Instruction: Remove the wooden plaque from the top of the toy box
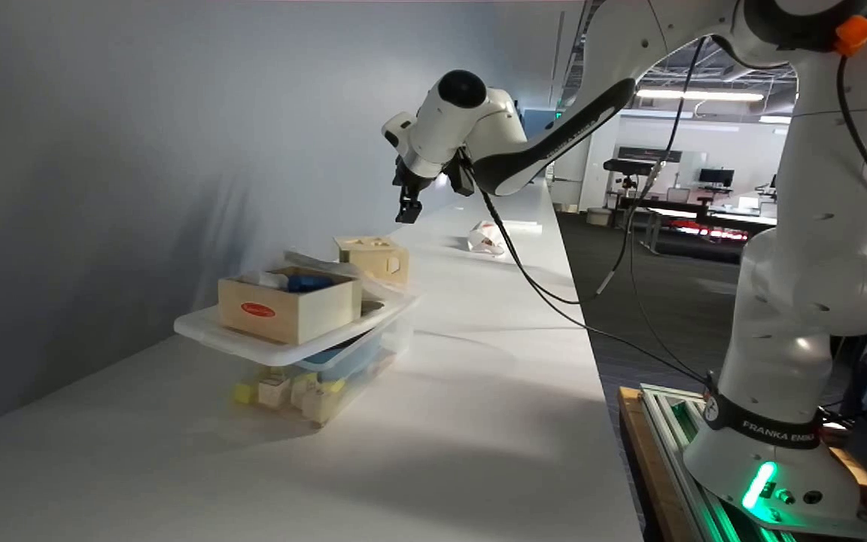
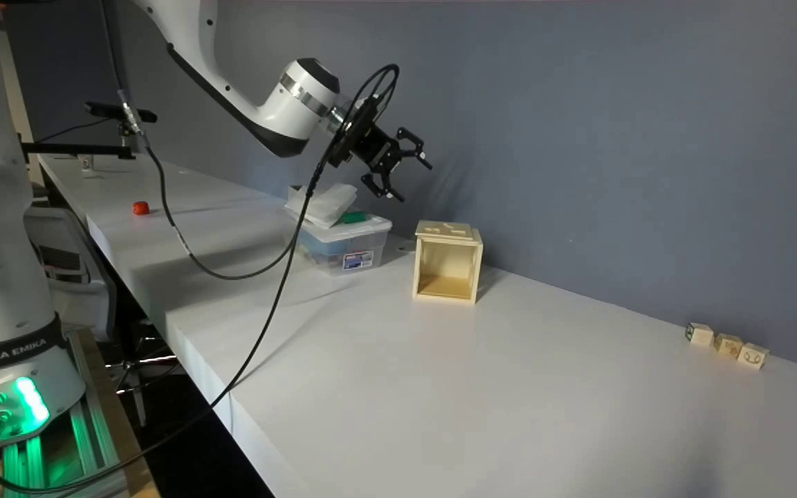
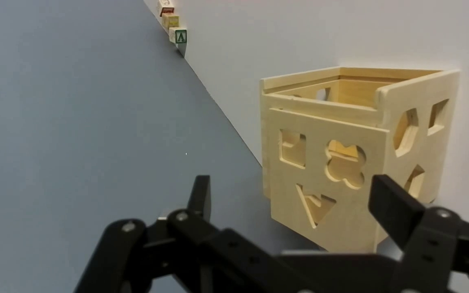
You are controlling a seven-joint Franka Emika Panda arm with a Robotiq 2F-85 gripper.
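We found the wooden plaque (image 3: 318, 175) lying flat on top of the toy box (image 3: 426, 150), a pale wooden cube with shapes cut through its walls. Only the wrist view gave us the plaque's 3 holes plainly, a square, a clover and a triangle, with more wood showing close beneath them. In an exterior view we looked straight into the hollow front of the toy box, the plaque a thin slab above it. The gripper (image 2: 413, 181) hung in the air apart from the plaque, its jaws spread; the wrist view also showed us that gap, whereas in an exterior view the fingers (image 1: 408, 213) stood in line and hid it. Near the toy box, in both exterior views, stood a see-through bin (image 2: 374, 243). In an exterior view we made out a tray (image 1: 283, 325) with a red oval, resting on the lid (image 1: 208, 325) and holding a blue thing (image 1: 309, 284), and yellow toys (image 1: 245, 393) inside the bin. A label (image 2: 358, 260) and a green thing (image 2: 352, 217) showed to us in an exterior view. Near the wall (image 2: 578, 173), 3 blocks (image 2: 728, 345) appeared in an exterior view and the wrist view.
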